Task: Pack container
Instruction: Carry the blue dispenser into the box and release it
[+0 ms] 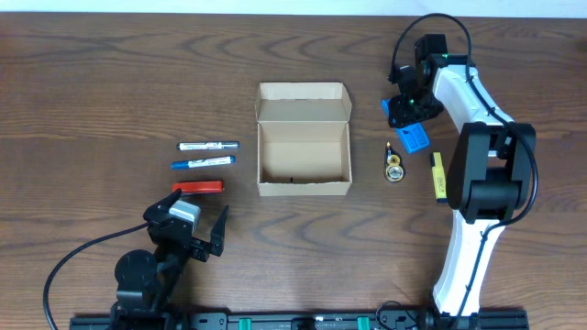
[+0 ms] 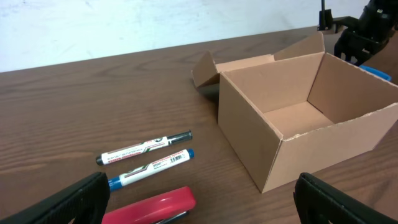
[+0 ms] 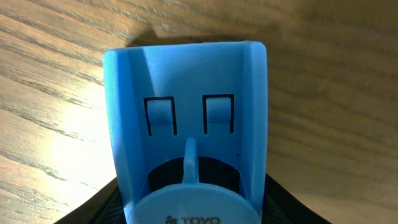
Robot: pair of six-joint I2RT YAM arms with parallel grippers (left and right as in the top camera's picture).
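The container (image 1: 304,186), a tan cardboard box, stands open at mid-table with its flap lid (image 1: 303,92) tipped back. It looks empty, and it also shows in the left wrist view (image 2: 323,149). My right gripper (image 1: 408,110) is to its right, shut on a blue tape dispenser (image 1: 414,138) that fills the right wrist view (image 3: 186,81) between the fingers (image 3: 193,205). My left gripper (image 1: 197,229) is open and empty near the front left. Its fingers (image 2: 199,205) are spread just in front of a red stapler (image 2: 152,208).
A black-capped marker (image 1: 208,146), a blue-capped marker (image 1: 202,163) and the red stapler (image 1: 199,188) lie left of the box. A small gold and black item (image 1: 394,168) and a yellow highlighter (image 1: 438,174) lie to its right.
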